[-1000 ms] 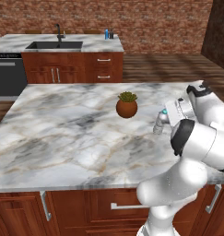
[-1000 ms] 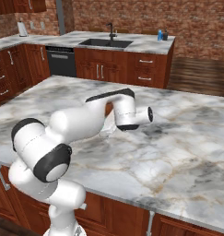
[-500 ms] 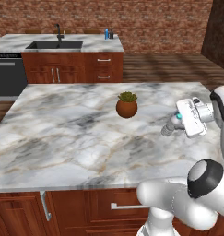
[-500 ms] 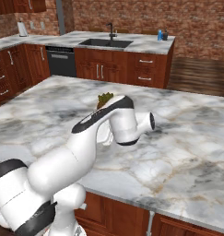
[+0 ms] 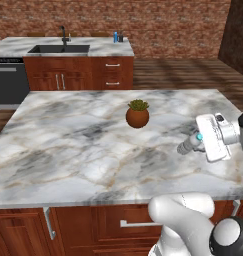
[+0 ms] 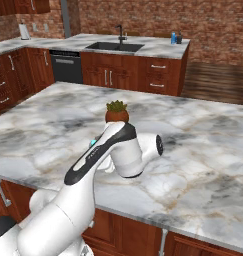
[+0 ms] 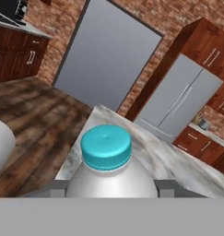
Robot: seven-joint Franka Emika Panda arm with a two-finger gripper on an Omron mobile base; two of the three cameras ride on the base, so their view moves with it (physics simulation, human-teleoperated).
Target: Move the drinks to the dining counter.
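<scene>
My gripper (image 5: 195, 142) is shut on a clear plastic water bottle (image 5: 187, 146) with a teal cap (image 7: 106, 146), holding it tilted just above the island's right side. In the hand view the bottle's body (image 7: 111, 180) sits between my two fingertips (image 7: 56, 186). My own arm covers the bottle in the right base view, leaving a teal glimpse (image 6: 93, 143). The dining counter (image 5: 100, 47) with its black sink (image 5: 58, 49) and faucet stands at the back. On its right end stand a small blue drink (image 5: 115, 36) and a dark bottle (image 5: 121, 37), the blue drink (image 6: 173, 37) standing beside the dark bottle (image 6: 179, 38).
A round terracotta pot with a green plant (image 5: 137, 114) stands mid-island, left of my hand. The marble island (image 5: 68, 145) spreads wide to the left. A dark dishwasher (image 5: 8, 80) sits under the dining counter's left part. Wooden floor separates island and counter.
My arm has swung around, and the hand with the water bottle has drifted right and toward the island's near edge. The pot and the far drinks have not moved.
</scene>
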